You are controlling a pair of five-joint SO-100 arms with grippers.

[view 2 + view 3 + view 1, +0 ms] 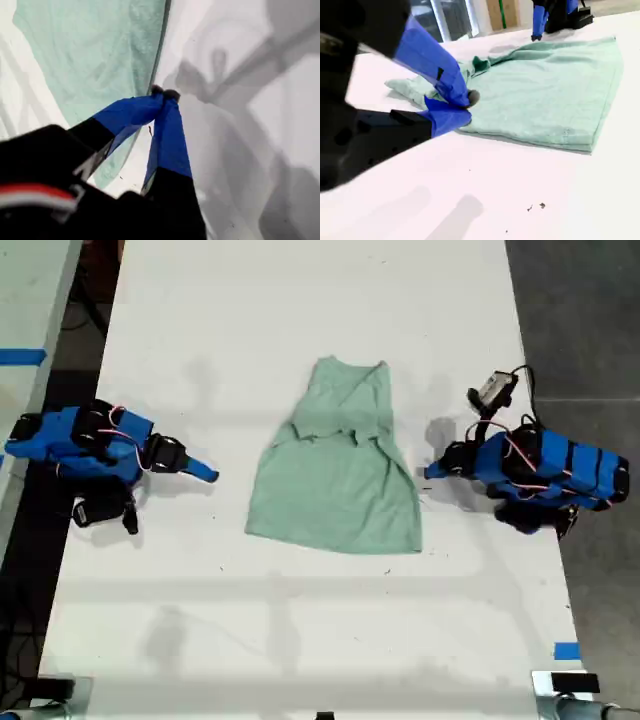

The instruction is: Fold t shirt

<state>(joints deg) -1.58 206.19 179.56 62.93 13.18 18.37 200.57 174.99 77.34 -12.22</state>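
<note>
T shirt (335, 480) (90, 60) (545, 95) lies flat mid-worktop (300, 620). Neck end is toward the exterior view's top and the wide hem toward its bottom. Sleeves are folded in, with a bunched ridge across the chest.

My first hand (430, 472) (164, 94) is at the exterior view's right. Its tips are pressed together with nothing between them, and they sit low over bare worktop just beside the shirt's side edge; can't tell if they touch the cloth.

My second hand (208, 474) (467, 107) is at the exterior view's left. Its tips are also together and empty, and it is apart from the shirt.

Blue tape mark (566, 650) is near the worktop's edge at the exterior view's lower right.
</note>
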